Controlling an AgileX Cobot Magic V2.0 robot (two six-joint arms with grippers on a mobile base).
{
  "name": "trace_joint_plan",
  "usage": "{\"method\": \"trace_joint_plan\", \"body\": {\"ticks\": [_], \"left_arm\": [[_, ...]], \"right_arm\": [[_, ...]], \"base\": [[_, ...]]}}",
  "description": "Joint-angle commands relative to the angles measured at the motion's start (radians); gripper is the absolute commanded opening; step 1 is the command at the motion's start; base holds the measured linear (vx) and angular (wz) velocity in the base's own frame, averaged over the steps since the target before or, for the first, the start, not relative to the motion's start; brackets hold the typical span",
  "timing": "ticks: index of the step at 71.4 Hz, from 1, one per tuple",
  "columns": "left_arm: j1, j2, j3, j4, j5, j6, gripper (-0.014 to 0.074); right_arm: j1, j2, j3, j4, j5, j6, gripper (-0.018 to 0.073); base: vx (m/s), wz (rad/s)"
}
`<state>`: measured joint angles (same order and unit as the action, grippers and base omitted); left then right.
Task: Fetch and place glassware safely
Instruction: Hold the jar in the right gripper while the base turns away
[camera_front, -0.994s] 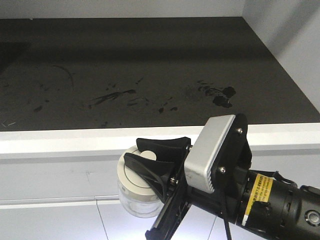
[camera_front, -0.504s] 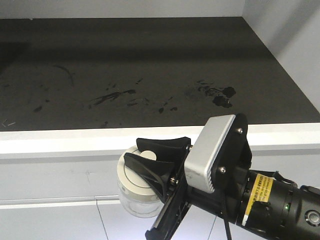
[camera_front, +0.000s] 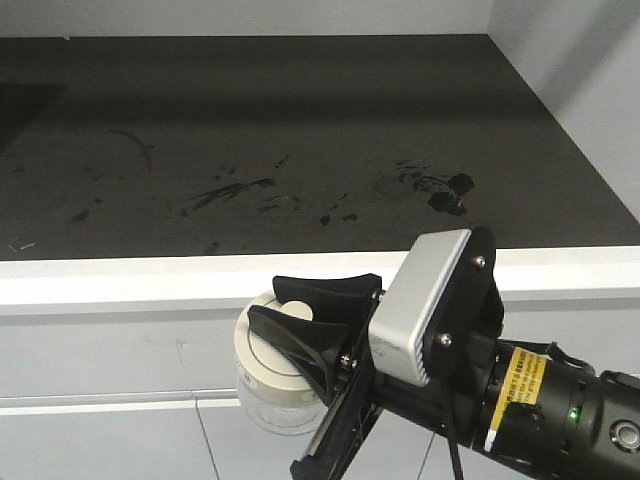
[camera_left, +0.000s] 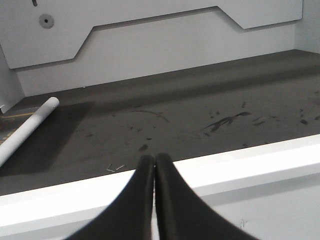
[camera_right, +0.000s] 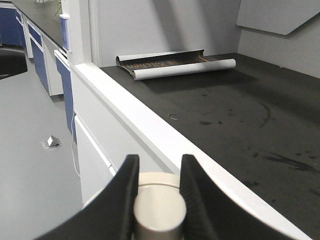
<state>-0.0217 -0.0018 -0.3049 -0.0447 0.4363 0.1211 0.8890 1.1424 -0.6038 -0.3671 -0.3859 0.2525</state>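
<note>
The glassware is a small squat clear glass jar (camera_front: 262, 400) with a cream-white round lid (camera_front: 266, 345). It hangs in the air in front of the counter's white front edge (camera_front: 150, 280), just below the countertop. My right gripper (camera_front: 285, 305) is shut on the lid's centre knob (camera_right: 160, 212), one black finger on each side. In the right wrist view the lid (camera_right: 159, 180) shows between the fingers; the glass body is hidden. My left gripper (camera_left: 154, 159) is shut with nothing in it, and points at the same counter edge.
The dark countertop (camera_front: 300, 120) carries black smudges (camera_front: 445, 190). A rolled mat (camera_right: 175, 62) lies at its far end, seen as a white roll (camera_left: 25, 132) in the left wrist view. White cabinet fronts (camera_front: 110, 440) sit below the edge. Blue cabinets (camera_right: 37, 40) line the floor beyond.
The countertop's marks have shifted very slightly in the front view. The right gripper keeps the same hold on the jar's knob.
</note>
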Motion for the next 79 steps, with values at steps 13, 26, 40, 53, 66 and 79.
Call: {"method": "trace_joint_plan", "body": {"ticks": [13,26,40,53,66,79], "left_arm": [[-0.004,0.012,-0.026,-0.009,-0.065,0.000,-0.0007],[-0.004,0.012,-0.026,-0.009,-0.065,0.000,-0.0007],[-0.004,0.012,-0.026,-0.009,-0.065,0.000,-0.0007],[-0.004,0.012,-0.026,-0.009,-0.065,0.000,-0.0007],[-0.004,0.012,-0.026,-0.009,-0.065,0.000,-0.0007],[-0.004,0.012,-0.026,-0.009,-0.065,0.000,-0.0007]], "right_arm": [[0.002,-0.029,-0.035,0.008,-0.106,-0.002,-0.0003],[0.002,-0.029,-0.035,0.008,-0.106,-0.002,-0.0003],[0.002,-0.029,-0.035,0.008,-0.099,-0.002,-0.0003],[0.002,-0.029,-0.035,0.008,-0.099,-0.002,-0.0003],[0.002,-0.029,-0.035,0.008,-0.099,-0.002,-0.0003],[0.002,-0.029,-0.035,0.008,-0.099,-0.002,-0.0003]], "base": [[-0.01,0.04],[-0.04,0.14],[-0.08,0.33],[-0.13,0.53],[-0.16,0.63],[-0.18,0.68]]}}
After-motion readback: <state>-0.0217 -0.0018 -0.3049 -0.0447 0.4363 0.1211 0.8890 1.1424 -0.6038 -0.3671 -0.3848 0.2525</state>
